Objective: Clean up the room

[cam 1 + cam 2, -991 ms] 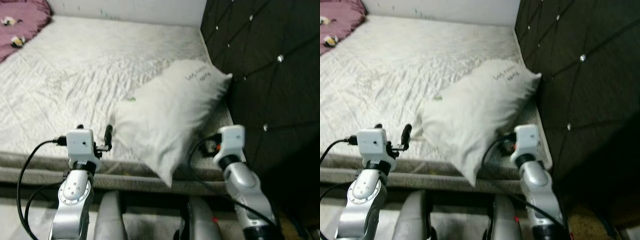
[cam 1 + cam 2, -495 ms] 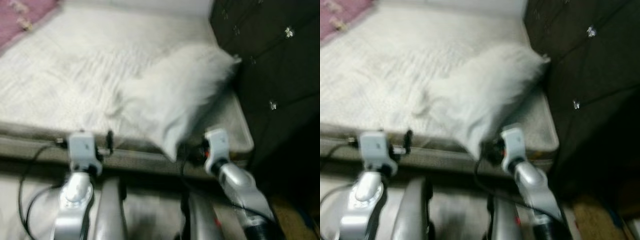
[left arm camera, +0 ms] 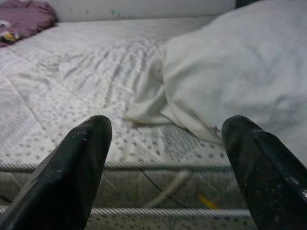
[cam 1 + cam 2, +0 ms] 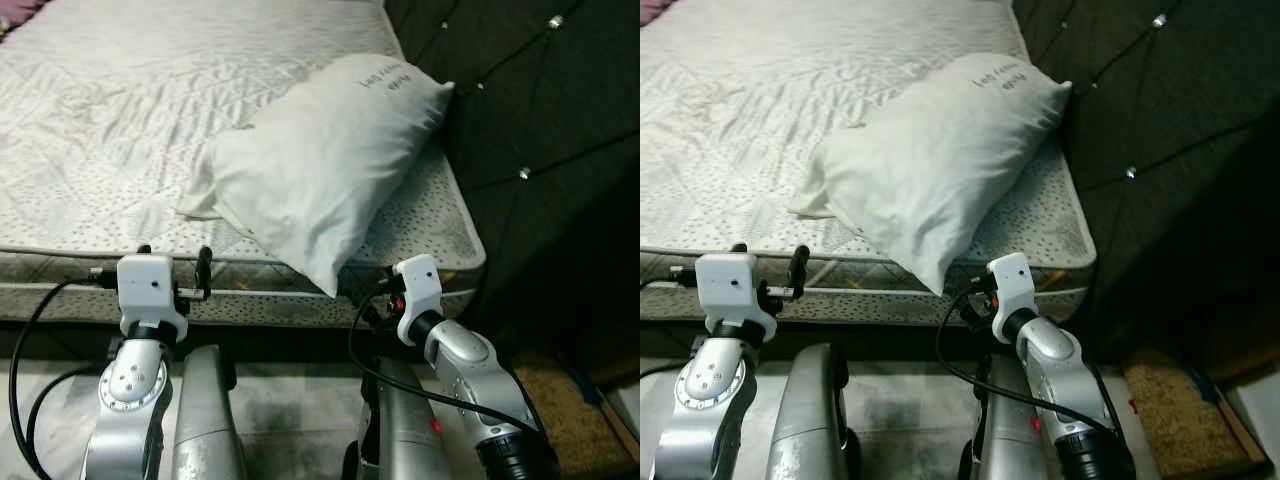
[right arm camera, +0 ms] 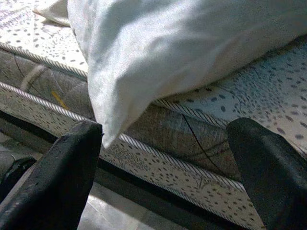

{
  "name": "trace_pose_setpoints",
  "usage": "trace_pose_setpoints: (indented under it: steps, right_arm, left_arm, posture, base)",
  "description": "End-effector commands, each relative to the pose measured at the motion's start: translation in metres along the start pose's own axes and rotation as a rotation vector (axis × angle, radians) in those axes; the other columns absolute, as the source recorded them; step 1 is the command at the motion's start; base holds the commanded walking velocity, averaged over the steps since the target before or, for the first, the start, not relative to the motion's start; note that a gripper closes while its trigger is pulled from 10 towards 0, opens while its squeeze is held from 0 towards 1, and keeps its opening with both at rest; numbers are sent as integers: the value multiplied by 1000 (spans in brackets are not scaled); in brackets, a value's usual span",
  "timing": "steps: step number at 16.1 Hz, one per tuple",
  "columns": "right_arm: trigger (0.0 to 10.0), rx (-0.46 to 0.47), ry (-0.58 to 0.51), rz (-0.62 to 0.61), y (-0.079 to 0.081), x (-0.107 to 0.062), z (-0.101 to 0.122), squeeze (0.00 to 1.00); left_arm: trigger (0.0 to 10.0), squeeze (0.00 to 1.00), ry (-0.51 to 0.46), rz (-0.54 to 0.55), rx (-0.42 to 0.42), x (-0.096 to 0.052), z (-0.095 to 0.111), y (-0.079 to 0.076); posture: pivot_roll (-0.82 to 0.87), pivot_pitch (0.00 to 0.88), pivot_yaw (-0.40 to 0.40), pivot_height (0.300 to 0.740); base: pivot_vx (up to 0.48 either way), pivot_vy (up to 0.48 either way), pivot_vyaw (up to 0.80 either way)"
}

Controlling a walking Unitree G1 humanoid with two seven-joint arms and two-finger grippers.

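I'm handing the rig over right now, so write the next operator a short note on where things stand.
Left gripper: open, holding nothing, raised before the mattress edge.
Right gripper: open, holding nothing, close below the pillow corner that overhangs the edge.
The pillow lies askew near the dark headboard.
Done: nothing gripped yet.
Left: probably take the pillow and set it straight.

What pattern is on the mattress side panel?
Small dark speckles on off-white fabric; the mattress side shows clearest in the right wrist view.

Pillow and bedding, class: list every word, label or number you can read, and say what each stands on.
Dark handwriting, two short lines, on the pillow near the corner by the headboard: upside down and too small to read.
Mattress: no text.
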State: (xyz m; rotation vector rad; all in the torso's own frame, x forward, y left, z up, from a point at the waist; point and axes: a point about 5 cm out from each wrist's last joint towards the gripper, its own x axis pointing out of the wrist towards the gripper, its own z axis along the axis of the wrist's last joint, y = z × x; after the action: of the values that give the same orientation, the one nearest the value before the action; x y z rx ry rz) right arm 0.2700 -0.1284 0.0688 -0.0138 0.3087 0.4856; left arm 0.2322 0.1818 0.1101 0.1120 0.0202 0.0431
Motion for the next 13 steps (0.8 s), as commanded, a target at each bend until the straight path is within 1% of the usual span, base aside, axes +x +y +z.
trace_pose_setpoints:
  steps: [1, 11, 13]
  right_arm:
    - [10000, -5, -3, 5, -1, -1, 2, 0]
    - [10000, -10, -14, -16, -5, -2, 4, 0]
    - [10000, -15, -15, -13, -5, -1, 5, 0]
  left_arm:
    - [10000, 0, -4, -14, -8, 0, 2, -4]
    - [10000, 0, -9, -21, -33, 2, 2, -8]
    - [10000, 0, -3, -1, -12, 2, 2, -8]
  posture:
    - [62, 83, -72, 511]
    - [53, 75, -75, 511]
    - [53, 74, -74, 511]
  base:
    - [296, 0, 0]
    - [284, 0, 0]
    - [0, 0, 0]
